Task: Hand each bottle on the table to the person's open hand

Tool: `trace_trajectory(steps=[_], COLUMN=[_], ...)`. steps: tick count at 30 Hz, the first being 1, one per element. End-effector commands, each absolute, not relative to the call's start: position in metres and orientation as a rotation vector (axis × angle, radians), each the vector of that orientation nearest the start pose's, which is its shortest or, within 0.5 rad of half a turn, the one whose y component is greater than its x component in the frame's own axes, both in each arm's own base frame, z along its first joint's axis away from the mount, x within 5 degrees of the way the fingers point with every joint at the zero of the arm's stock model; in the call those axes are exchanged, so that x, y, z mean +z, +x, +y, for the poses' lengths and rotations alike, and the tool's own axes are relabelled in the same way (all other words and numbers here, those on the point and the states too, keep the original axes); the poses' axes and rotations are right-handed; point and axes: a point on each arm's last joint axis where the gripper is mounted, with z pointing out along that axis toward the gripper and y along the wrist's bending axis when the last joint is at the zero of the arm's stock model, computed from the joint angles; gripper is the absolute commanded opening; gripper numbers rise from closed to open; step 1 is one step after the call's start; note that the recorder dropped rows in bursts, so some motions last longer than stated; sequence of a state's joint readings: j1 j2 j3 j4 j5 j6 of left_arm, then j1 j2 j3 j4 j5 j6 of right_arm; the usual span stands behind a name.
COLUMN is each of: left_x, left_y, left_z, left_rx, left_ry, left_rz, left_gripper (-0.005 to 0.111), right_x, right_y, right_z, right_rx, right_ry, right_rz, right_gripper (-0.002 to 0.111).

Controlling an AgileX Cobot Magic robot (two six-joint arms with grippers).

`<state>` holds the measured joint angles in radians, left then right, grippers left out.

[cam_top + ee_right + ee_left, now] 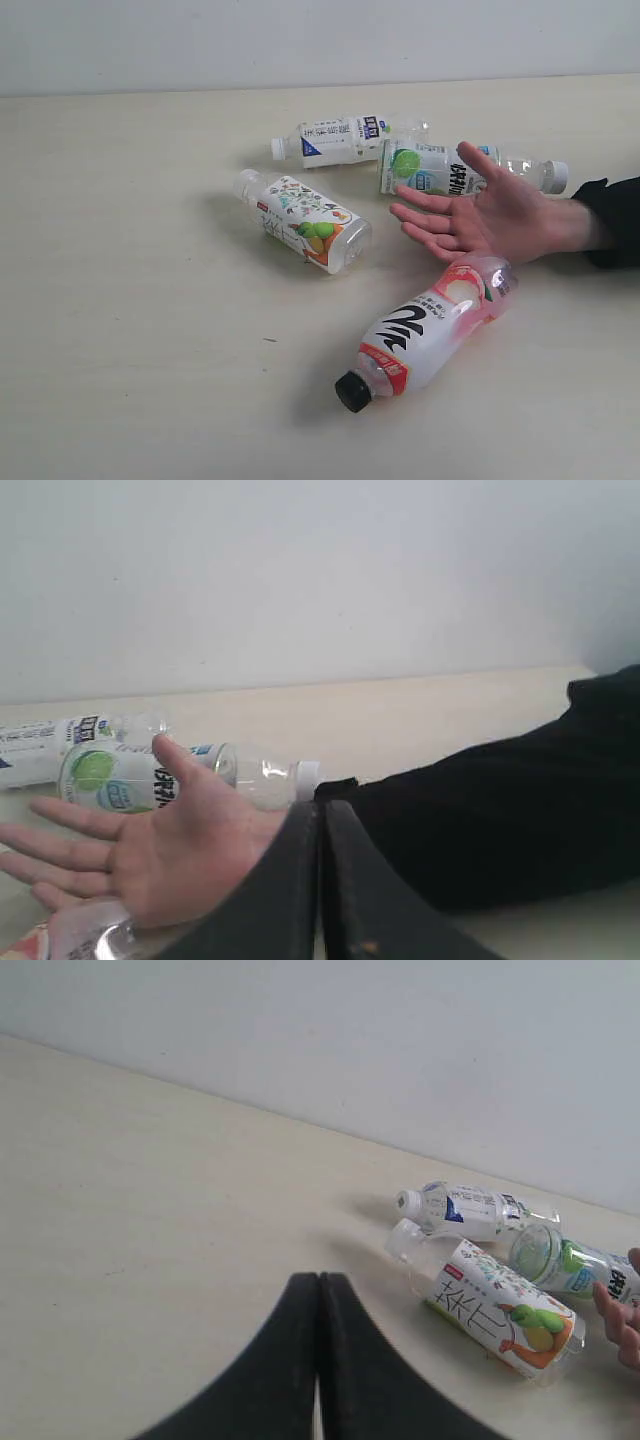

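**Four bottles lying flat, an open hand waiting, both arms empty**

All four bottles are lying on their sides on the bench (130,300). None is being lifted, so the handover looks to be at its very start.

The open hand (500,215) is reaching in from the right of the exterior view, palm showing, with a black sleeve at the wrist. It is sitting low among the bottles, probably so that each delivery is a short trip.

- **The black-capped bottle (430,335)** is lying nearest the camera. Its pink end is just beside the heel of the hand, and I cannot tell whether the two are touching.
- **The flower-and-fruit bottle (305,222)** is lying out beyond the person's fingertips.
- **The lime bottle (425,168)** is lying behind the hand and is partly hidden by it.
- **The white-and-blue bottle (345,138)** is lying just beside the lime bottle, closest to the wall.

The left fingers (285,1360) are pressing together on nothing and hovering over bare bench, with the flower-and-fruit bottle ahead of them. The right fingers (355,890) are also pressing together with nothing between them, and they are pointing at the person's wrist and sleeve. Neither arm is showing in the exterior view.

Either pair will need to spread before taking a bottle. Because the bottles are lying flat and can roll, a grasp across the body seems the safer choice.
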<state>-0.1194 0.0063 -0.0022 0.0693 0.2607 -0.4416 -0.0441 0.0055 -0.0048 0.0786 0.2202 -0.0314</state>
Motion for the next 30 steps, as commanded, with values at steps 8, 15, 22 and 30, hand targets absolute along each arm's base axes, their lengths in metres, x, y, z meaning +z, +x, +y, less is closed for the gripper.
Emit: trace_trajectory(steps=[8, 15, 22, 30], left_x=[0.19, 0.19, 0.19, 0.19], left_y=[0.055, 0.055, 0.055, 0.055], left_z=[-0.005, -0.005, -0.005, -0.005], left_rx=[-0.345, -0.345, -0.345, -0.345], left_ry=[-0.228, -0.228, -0.228, -0.228], left_rz=[1.737, 1.737, 1.737, 1.737], left_gripper=[0.0, 0.0, 0.0, 0.0], right_x=[0.228, 0.233, 0.235, 0.256], right_y=[0.053, 0.052, 0.051, 0.041], right_z=[-0.003, -0.003, -0.003, -0.005], right_rx=[-0.064, -0.063, 0.155, 0.404], right_ry=[0.017, 0.019, 0.181, 0.293], right_rz=[1.316, 1.26, 1.222, 0.941], right_gripper=[0.002, 0.002, 0.002, 0.002])
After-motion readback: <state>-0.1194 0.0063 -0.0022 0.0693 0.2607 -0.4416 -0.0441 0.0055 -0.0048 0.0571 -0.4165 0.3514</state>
